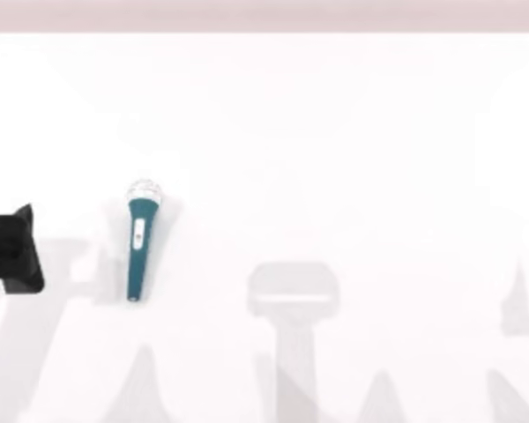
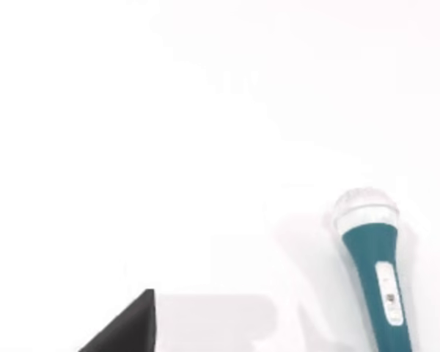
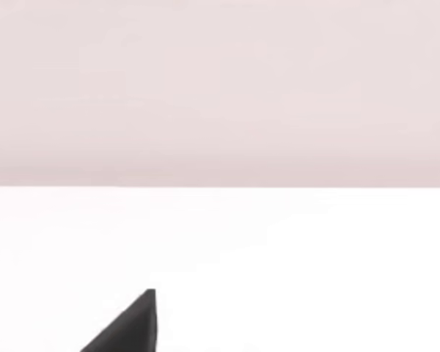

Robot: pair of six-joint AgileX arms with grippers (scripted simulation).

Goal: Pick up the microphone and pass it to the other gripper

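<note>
The microphone lies flat on the white table at the left, its silver mesh head toward the far edge and its teal handle with the white switch pointing to the near edge. It also shows in the left wrist view as the microphone. My left gripper hovers at the table's left edge, well to the left of the microphone and apart from it. Only one black finger shows, with nothing beside it. My right gripper is outside the top view; one pointed finger shows over bare table.
The white table ends at a pale pink back wall. Grey shadows of the arms fall across the near part of the table. No other objects are in view.
</note>
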